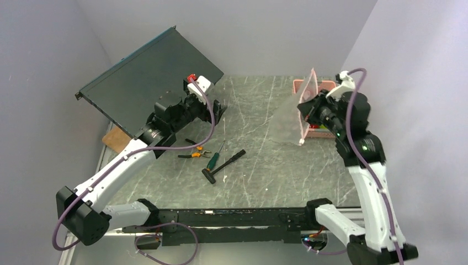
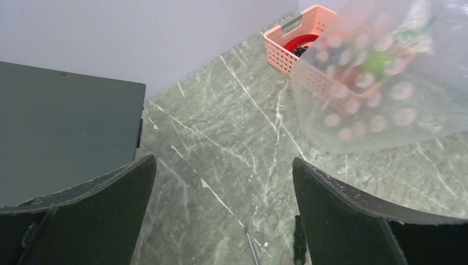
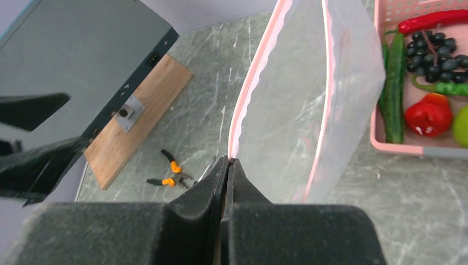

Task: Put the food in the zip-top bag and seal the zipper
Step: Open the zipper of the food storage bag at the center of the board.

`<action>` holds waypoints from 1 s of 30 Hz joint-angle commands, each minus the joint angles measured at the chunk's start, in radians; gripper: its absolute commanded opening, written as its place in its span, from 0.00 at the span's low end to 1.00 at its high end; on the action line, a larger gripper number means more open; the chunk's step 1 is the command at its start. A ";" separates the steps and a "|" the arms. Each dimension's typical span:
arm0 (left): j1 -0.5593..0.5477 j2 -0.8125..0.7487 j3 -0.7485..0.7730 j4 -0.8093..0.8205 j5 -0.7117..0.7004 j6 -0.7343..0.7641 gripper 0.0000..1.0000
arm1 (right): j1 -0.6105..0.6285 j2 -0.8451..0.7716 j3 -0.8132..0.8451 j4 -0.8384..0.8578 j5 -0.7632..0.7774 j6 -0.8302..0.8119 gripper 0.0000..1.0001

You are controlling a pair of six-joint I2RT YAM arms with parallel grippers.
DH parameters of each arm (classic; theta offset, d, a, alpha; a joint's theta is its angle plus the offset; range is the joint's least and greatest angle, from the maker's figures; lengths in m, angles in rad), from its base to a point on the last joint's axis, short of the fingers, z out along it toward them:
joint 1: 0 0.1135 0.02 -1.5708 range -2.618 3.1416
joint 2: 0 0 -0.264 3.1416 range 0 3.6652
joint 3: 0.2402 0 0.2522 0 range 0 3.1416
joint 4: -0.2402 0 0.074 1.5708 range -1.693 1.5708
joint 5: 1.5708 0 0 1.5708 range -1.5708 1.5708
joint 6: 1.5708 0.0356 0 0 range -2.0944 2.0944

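- Fingers (image 3: 212,182) of right gripper (image 3: 227,163) pressed together on the zipper (image 3: 251,83), thin pink strip pinched at their tips; left gripper (image 2: 223,160) spread wide above grey veined table (image 2: 232,127), holding nothing.
- Dark flat panel (image 1: 149,72) tilted at far left, near edge hidden behind left arm; wooden board (image 3: 138,121) beneath it, partly covered.
- Clear, crinkly zip-top bag (image 3: 287,110) held up off the table, just beside the basket (image 3: 397,146); zipper's long axis running straight away from the right fingertips, steeply upright in the top view; second pink line standing apart from the first.
- Pink slotted basket at far right, cut off by the right wrist frame, blurred through the plastic in the left wrist view.
- Food in the basket: green cucumber (image 3: 394,83), red tomato (image 3: 427,115), dark grapes (image 3: 436,55), red chili (image 3: 433,21), green apple (image 3: 461,124) half out of frame.
- Orange-handled pliers (image 3: 168,171) and green-handled screwdriver (image 1: 214,160) mid-table, well apart from the bag.
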 commanded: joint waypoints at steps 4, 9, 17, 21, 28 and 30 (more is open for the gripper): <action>-0.002 0.088 0.064 0.024 0.088 -0.151 0.95 | 0.003 -0.120 0.153 -0.346 0.001 -0.101 0.00; -0.004 0.134 0.070 0.028 0.145 -0.208 0.94 | 0.011 -0.110 0.052 -0.217 -0.165 -0.038 0.00; -0.011 0.165 0.114 0.004 0.177 -0.333 0.92 | 0.241 -0.030 -0.076 0.029 -0.134 0.022 0.00; -0.007 0.166 0.134 -0.016 0.222 -0.398 0.85 | 0.333 -0.009 -0.120 0.114 -0.069 0.003 0.00; -0.007 0.120 0.094 0.037 0.215 -0.444 0.89 | 0.384 0.048 -0.133 0.201 0.047 0.006 0.00; -0.029 0.114 0.080 0.059 0.217 -0.433 0.91 | 0.395 0.068 -0.129 0.236 0.084 0.016 0.00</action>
